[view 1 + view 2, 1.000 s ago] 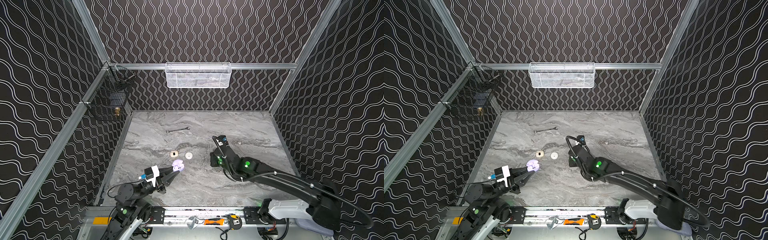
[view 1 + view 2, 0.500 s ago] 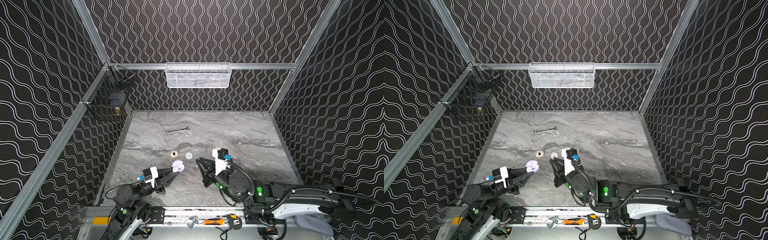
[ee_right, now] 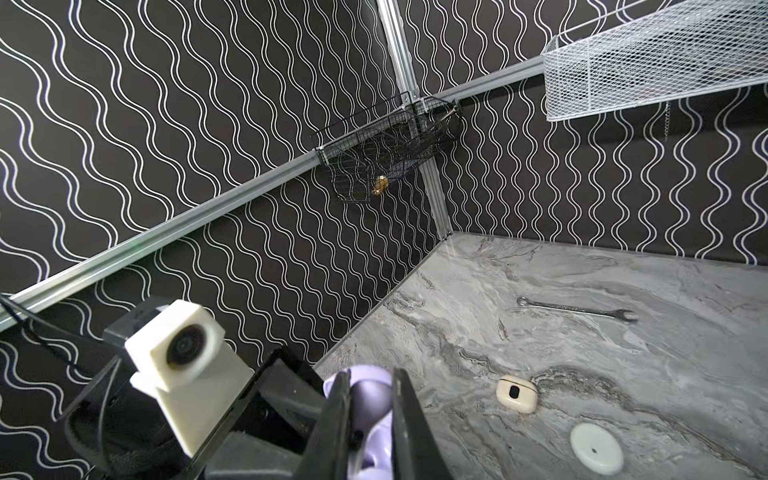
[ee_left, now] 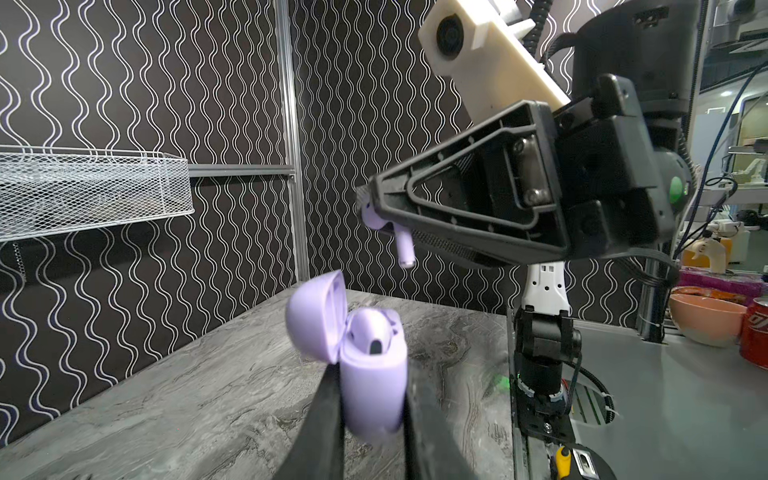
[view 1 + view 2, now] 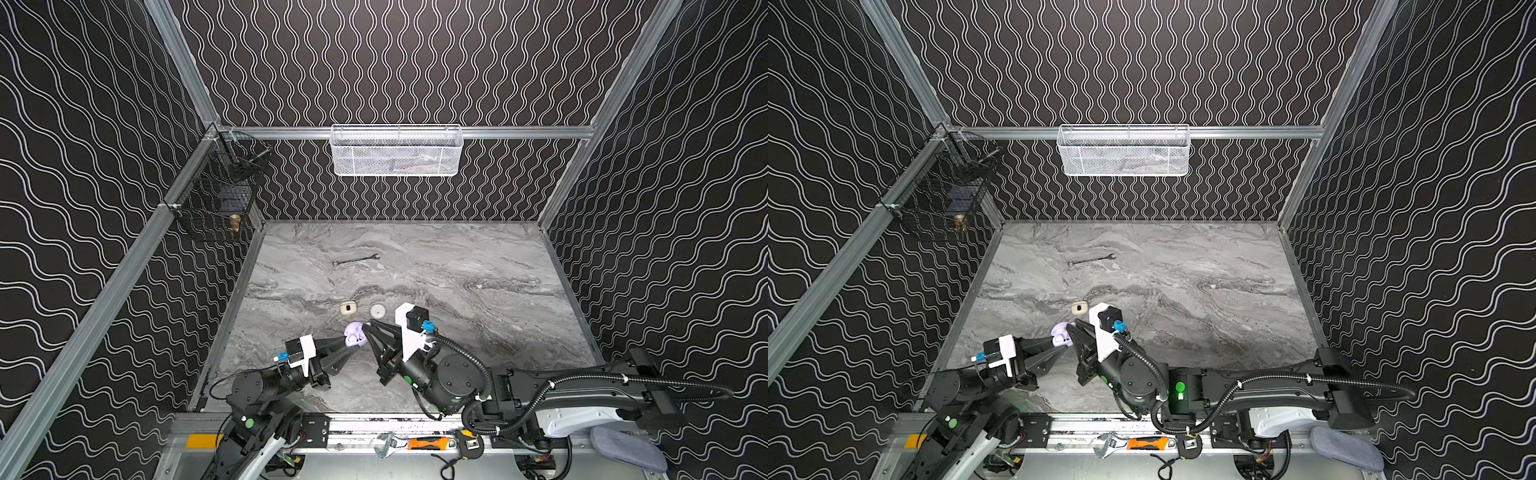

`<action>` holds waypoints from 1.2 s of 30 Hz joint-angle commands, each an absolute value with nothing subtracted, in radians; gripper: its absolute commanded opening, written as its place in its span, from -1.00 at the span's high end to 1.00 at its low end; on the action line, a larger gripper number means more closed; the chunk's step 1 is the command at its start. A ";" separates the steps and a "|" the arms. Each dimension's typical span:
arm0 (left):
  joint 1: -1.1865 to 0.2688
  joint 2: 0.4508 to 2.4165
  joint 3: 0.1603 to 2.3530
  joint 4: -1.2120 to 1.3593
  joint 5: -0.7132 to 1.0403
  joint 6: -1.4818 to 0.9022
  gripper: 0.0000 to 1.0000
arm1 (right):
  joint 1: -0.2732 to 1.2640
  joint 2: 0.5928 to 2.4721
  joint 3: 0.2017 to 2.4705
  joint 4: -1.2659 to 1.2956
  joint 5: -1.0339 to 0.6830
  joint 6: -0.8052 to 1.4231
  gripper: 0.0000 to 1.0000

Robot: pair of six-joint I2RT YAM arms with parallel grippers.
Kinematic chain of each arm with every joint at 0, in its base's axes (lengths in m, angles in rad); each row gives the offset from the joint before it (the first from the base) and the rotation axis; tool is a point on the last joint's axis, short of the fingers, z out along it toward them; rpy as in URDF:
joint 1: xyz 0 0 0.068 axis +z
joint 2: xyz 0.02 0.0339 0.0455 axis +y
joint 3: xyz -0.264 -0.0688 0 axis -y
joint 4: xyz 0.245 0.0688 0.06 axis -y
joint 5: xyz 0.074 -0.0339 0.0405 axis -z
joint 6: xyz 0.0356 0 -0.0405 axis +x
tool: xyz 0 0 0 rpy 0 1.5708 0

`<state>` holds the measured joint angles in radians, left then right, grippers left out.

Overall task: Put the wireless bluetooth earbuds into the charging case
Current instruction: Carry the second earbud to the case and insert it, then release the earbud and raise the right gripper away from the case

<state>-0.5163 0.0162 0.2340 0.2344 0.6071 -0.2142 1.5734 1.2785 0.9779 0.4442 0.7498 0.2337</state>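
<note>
Earbud (image 4: 405,249), pale lavender, hangs pinched by its head in the right gripper (image 4: 371,203), stem pointing down, just above and apart from the open charging case (image 4: 374,374). The left gripper (image 4: 371,386) is clamped on the case's lower body and holds it clear of the marble table (image 5: 457,270) with the lid swung back. One well looks filled by a second earbud (image 4: 370,330), though blur leaves that uncertain. By its look the earbud is a very light, hard, glossy shell. It should not deform, but it could twist or squirt from the pads if squeezed off-centre. A hold on the bulbous head leaves the stem free to enter the well. The case is smooth and rounded too, so a grip across its flatter sides below the hinge seems safest. A cream case (image 5: 348,308) and a white disc (image 5: 377,311) lie on the table beyond
</note>
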 commanded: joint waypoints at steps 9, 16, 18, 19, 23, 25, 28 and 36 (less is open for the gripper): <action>-0.517 0.016 0.238 0.276 0.617 -0.232 1.00 | 1.574 1.332 0.992 0.505 0.779 0.215 0.82; -0.517 0.012 0.242 0.272 0.616 -0.235 1.00 | 1.575 1.345 0.987 0.495 0.783 0.226 0.83; -0.517 0.015 0.241 0.276 0.615 -0.237 1.00 | 1.574 1.347 0.987 0.481 0.797 0.228 0.83; -0.517 0.014 0.242 0.272 0.616 -0.235 1.00 | 1.574 1.346 0.984 0.477 0.802 0.234 0.83; -0.517 0.014 0.240 0.275 0.612 -0.235 1.00 | 1.574 1.344 0.978 0.465 0.795 0.238 0.83; -0.516 0.014 0.239 0.275 0.606 -0.236 1.00 | 1.576 1.345 0.986 0.443 0.782 0.249 0.83; -0.516 0.014 0.247 0.258 0.606 -0.229 1.00 | 1.578 1.347 0.974 0.463 0.749 0.240 0.69; -0.516 0.014 0.243 0.261 0.606 -0.228 1.00 | 1.585 1.325 0.953 0.483 0.795 0.235 0.30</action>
<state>-0.5163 0.0158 0.2352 0.2218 0.6060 -0.2321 1.5829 1.3396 0.9634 0.4568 0.7757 0.2356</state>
